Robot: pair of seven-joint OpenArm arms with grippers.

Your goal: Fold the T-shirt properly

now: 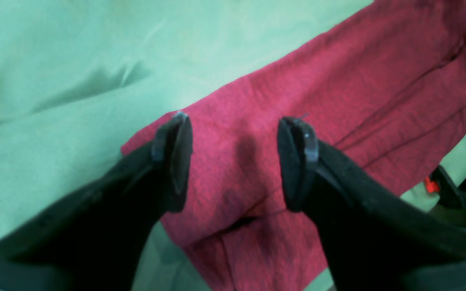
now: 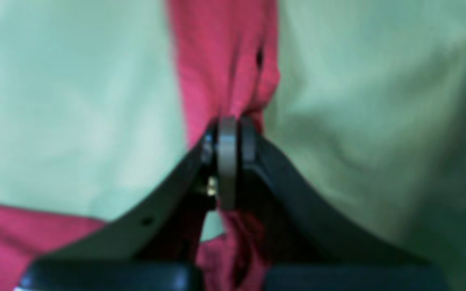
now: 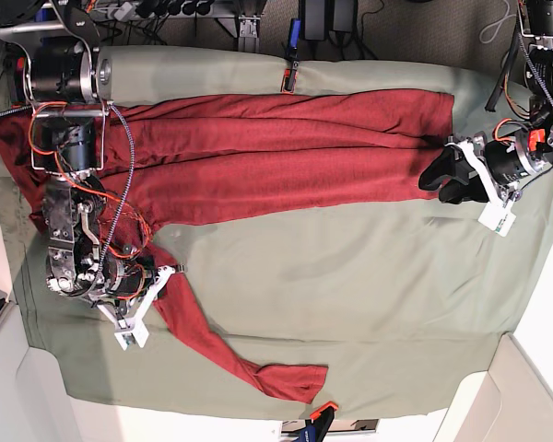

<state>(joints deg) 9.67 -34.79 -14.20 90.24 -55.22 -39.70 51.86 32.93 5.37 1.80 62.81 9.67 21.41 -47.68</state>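
Right tool (image 2: 228, 133) pinching T-shirt (image 2: 221, 60) sleeve

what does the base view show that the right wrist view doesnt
Only the base view shows the whole T-shirt spread across the cloth, one sleeve trailing toward the near edge, and the left tool open at the hem end. Only the right wrist view shows up close that the right tool is shut on a pinch of sleeve fabric. Both show red shirt lying on green cloth.
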